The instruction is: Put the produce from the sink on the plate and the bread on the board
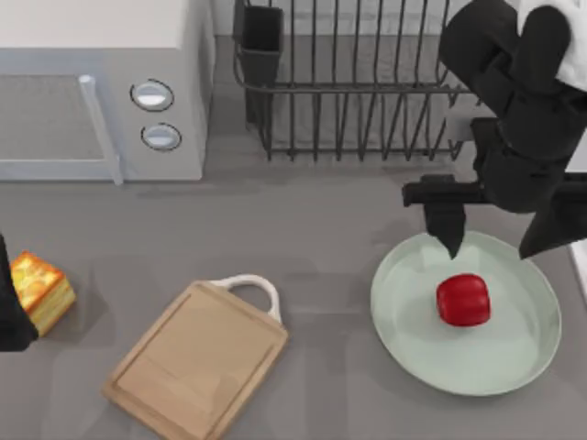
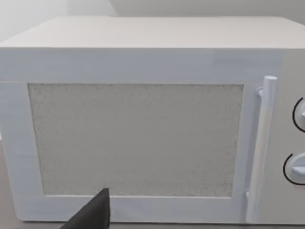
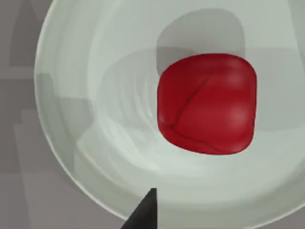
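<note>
Produce (image 1: 462,300) lies on the plate (image 1: 514,367), just below the right gripper (image 1: 491,246), whose two dark fingers stand apart above the plate's far rim, released and touching nothing. Bread (image 1: 38,290) sits just beside the left gripper (image 1: 9,307) at the table's left edge; whether that gripper is released or clenched I cannot tell. The board (image 1: 197,357) lies between bread and plate, bare. The bread step seems next: the left gripper should centre over the cube, close on its pale sides, lift clear, then set it flat mid-board. The right wrist view shows the creases in the produce's skin, while the left wrist view faces the microwave (image 2: 143,124).
</note>
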`<state>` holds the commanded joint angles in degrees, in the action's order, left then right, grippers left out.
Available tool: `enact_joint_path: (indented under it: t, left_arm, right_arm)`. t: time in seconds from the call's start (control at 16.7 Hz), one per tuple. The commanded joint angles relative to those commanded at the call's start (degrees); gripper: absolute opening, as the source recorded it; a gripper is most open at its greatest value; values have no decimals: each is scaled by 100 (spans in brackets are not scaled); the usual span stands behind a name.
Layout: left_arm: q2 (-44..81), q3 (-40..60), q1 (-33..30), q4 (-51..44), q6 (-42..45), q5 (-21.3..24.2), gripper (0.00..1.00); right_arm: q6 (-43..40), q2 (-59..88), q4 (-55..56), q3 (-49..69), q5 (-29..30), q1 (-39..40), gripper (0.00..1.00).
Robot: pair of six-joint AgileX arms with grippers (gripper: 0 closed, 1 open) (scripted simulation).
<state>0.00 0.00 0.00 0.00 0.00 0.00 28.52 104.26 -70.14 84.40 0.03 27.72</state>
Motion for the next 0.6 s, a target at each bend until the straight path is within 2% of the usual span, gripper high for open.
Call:
enact_joint_path:
  t: [0.06,0.12,0.6]
  left_arm:
    - [0,0,0,0,0,0,100]
    - [0,0,0,0,0,0,100]
    - [0,0,0,0,0,0,100]
  right_arm:
    - [0,0,0,0,0,0,98]
    - [0,0,0,0,0,0,100]
    - [0,4,0,1,0,-10,100]
